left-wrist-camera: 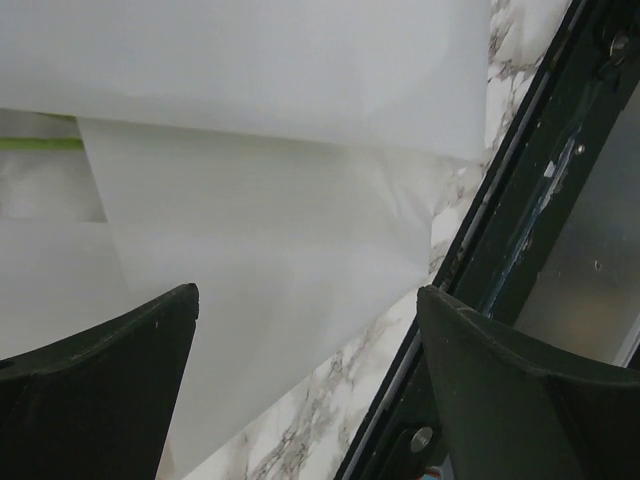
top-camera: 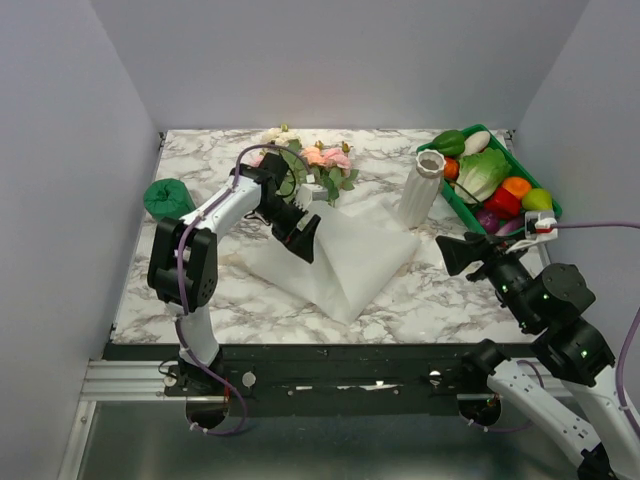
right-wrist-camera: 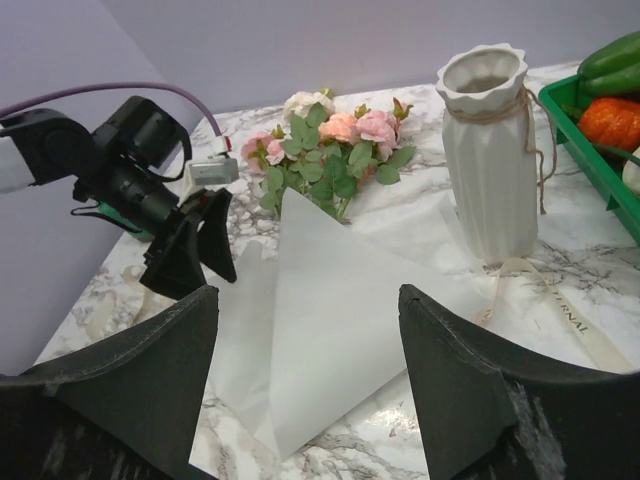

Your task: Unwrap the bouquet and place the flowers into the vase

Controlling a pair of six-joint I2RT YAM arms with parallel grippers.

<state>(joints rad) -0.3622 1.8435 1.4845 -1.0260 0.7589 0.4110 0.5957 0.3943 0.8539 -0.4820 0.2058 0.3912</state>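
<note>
1. Right jaws: wide apart and holding nothing, raised above the tabletop (top-camera: 420, 300) on the near right of the vase (top-camera: 425, 190).
2. Left jaws: fully spread and empty, pointing down at the wrapping paper (top-camera: 350, 260) on the near left of the vase.
3. The paper lies opened out, with one fold standing like a tent and its right corner just beside the vase.
4. The ribbon (right-wrist-camera: 570, 320) lies loose on the tabletop on the near side of the vase.
5. The flowers (top-camera: 310, 165) lie bunched to the far left of the vase. Their stems are hidden behind the fold.

Procedure (judged): unwrapping appears nearly complete. Close the left jaws on the paper's edge only and draw it off the stems. Keep clear of the vase, which is tall and narrow and likely to tip. Then grip the stems together, low down.

Markings: the ribbon carries printed capitals. "ERNAL" is readable; the letters before it are not.
</note>
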